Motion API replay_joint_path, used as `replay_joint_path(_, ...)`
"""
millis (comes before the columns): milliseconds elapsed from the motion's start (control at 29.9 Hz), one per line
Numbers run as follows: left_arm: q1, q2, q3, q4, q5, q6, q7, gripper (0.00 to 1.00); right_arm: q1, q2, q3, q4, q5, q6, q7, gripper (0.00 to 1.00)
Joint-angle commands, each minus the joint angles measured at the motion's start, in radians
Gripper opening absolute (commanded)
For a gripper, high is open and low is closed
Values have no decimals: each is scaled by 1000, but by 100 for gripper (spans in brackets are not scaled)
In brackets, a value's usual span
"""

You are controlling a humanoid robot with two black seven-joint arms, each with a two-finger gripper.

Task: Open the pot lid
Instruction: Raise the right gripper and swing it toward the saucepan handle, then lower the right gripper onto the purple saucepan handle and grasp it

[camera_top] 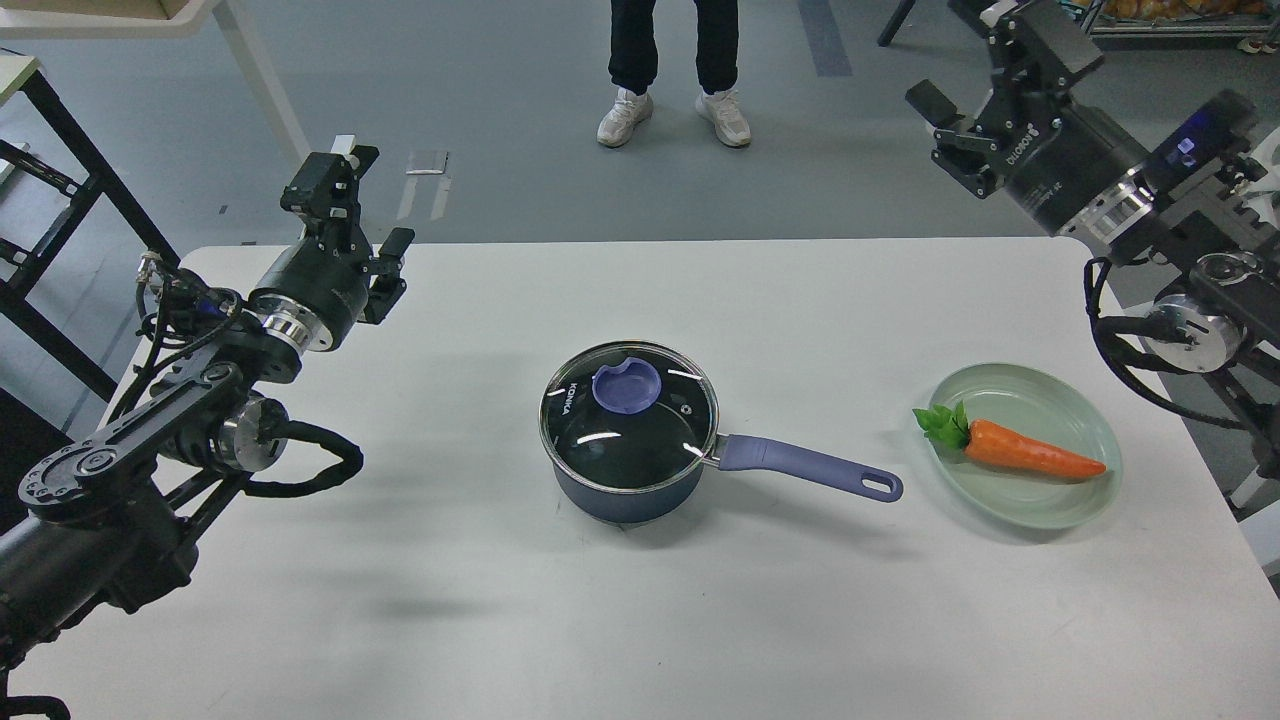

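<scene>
A dark blue pot (625, 490) stands in the middle of the white table (500, 620). Its glass lid (628, 418) with a purple knob (626, 388) sits closed on it, and its purple handle (810, 467) points right. My left gripper (362, 212) is open and empty over the table's far left corner, well left of the pot. My right gripper (985, 60) is open and empty, raised high beyond the table's far right corner, far from the pot.
A pale green plate (1060, 400) with an orange carrot (1030, 450) lies right of the pot handle. A person's legs (675, 70) stand beyond the far edge. A black frame (60, 200) stands at the left.
</scene>
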Motion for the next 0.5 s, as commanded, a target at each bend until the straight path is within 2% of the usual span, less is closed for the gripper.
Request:
replay_joint_path(0, -4, 2, 0, -15, 1, 0, 0, 100, 95, -33, -119, 98, -251, 1, 10, 100)
replay_joint_path(267, -10, 15, 2, -52, 1, 2, 1, 100, 264, -119, -419, 355, -826, 1, 20, 100)
replay_joint_path(468, -12, 22, 2, -68, 4, 2, 5, 100, 303, -123, -541, 379, -1149, -2, 20, 100)
